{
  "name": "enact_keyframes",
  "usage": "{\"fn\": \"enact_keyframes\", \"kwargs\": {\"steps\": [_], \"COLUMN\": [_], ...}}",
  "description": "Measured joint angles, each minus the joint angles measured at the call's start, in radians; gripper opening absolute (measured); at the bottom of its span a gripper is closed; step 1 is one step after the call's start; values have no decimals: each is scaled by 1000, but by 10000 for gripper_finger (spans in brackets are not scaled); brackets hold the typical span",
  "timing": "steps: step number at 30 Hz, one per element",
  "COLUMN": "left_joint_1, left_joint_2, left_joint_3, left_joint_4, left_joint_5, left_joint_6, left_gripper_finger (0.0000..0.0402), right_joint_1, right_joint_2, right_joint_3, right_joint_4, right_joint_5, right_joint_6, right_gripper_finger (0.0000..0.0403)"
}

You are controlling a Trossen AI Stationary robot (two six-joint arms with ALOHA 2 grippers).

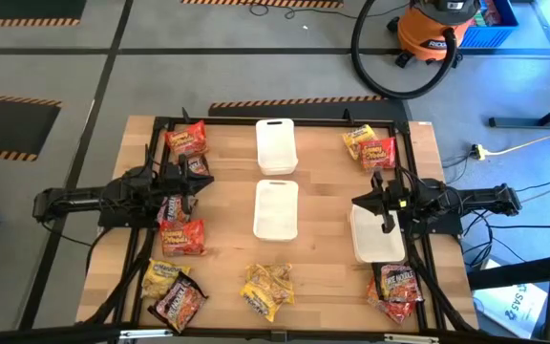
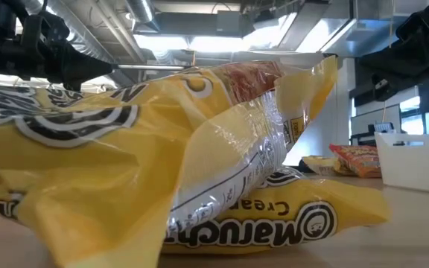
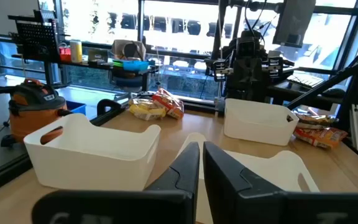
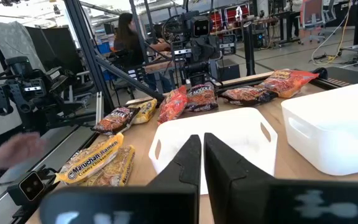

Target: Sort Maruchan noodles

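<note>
Noodles (image 1: 184, 237) lie scattered in loose clusters around the table (image 1: 323, 253), unsorted, three white trays (image 1: 276, 209) awaiting them, left gripper (image 1: 191, 187) and right gripper (image 1: 378, 203) both closed, holding nothing.

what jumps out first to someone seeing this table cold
Three white trays, one at the far middle, one at the centre and one under the right gripper, stand among scattered Maruchan noodle packets. A yellow pile sits at the near edge, filling the low view. Both grippers hold nothing, the left gripper over packets on the left.
</note>
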Motion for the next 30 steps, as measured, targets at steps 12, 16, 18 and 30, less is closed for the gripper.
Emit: {"fn": "enact_keyframes", "kwargs": {"steps": [12, 16, 18, 30], "left_joint_1": [0, 0, 0, 2], "left_joint_2": [0, 0, 0, -1], "left_joint_3": [0, 0, 0, 1], "left_joint_4": [0, 1, 2, 102], "left_joint_5": [0, -10, -10, -92], "left_joint_6": [0, 0, 0, -29], "left_gripper_finger": [18, 18, 18, 18], "right_joint_1": [0, 0, 0, 0], "right_joint_2": [0, 0, 0, 0], "right_joint_3": [0, 0, 0, 0], "right_joint_4": [0, 0, 0, 14], "right_joint_5": [0, 0, 0, 0], "right_joint_6": [0, 0, 0, 0], "right_gripper_finger": [7, 7, 7, 7]}}
